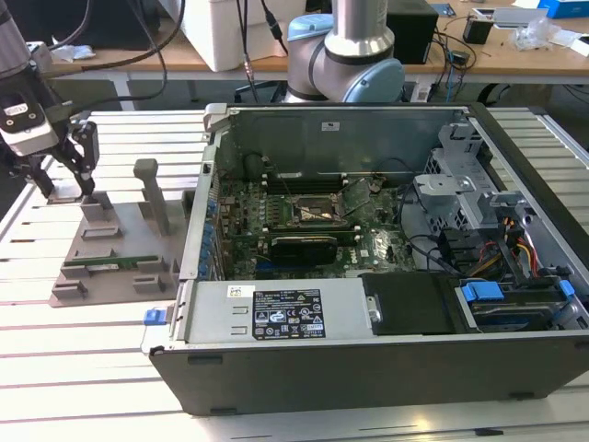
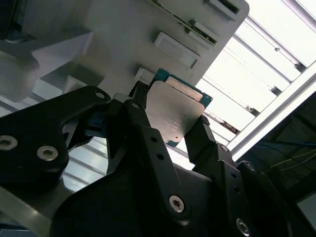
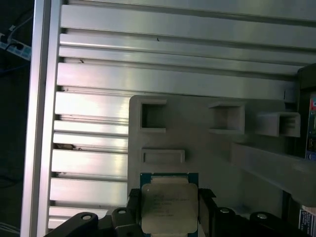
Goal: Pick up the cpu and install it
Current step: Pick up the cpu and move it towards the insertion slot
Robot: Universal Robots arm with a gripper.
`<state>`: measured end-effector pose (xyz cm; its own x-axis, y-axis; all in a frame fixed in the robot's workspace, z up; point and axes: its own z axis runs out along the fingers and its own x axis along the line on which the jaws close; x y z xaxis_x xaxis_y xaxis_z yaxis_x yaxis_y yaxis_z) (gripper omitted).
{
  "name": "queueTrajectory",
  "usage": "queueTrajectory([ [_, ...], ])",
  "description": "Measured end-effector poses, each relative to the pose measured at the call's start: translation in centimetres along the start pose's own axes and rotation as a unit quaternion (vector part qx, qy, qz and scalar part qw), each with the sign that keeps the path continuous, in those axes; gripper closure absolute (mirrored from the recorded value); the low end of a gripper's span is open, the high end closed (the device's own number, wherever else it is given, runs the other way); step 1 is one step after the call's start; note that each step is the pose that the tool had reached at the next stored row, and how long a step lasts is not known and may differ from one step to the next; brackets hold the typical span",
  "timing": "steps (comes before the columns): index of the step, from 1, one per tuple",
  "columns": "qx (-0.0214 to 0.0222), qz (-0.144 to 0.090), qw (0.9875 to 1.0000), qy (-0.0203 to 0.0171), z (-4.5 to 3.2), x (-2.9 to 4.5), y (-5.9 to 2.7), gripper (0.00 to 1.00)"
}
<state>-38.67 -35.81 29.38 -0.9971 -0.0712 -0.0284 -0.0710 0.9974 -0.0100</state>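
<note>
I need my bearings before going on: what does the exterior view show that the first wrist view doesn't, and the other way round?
Exterior view: the open computer case, the cpu socket on its board, and a green memory stick lying in the grey tray.
First wrist view: the cpu, silver top up, with the gripper closed against two opposite edges.
Both: the grey tray, the slatted table and the gripper.
</note>
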Motion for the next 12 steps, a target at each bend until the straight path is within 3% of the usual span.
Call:
queueTrajectory([
  [10,0.0,0.0,1.0,0.0,-1.87,-0.06,0.1,0.45],
  [11,0.0,0.0,1.0,0.0,-2.25,-0.07,0.12,0.45],
  [12,0.0,0.0,1.0,0.0,-3.27,-0.11,0.18,0.45],
])
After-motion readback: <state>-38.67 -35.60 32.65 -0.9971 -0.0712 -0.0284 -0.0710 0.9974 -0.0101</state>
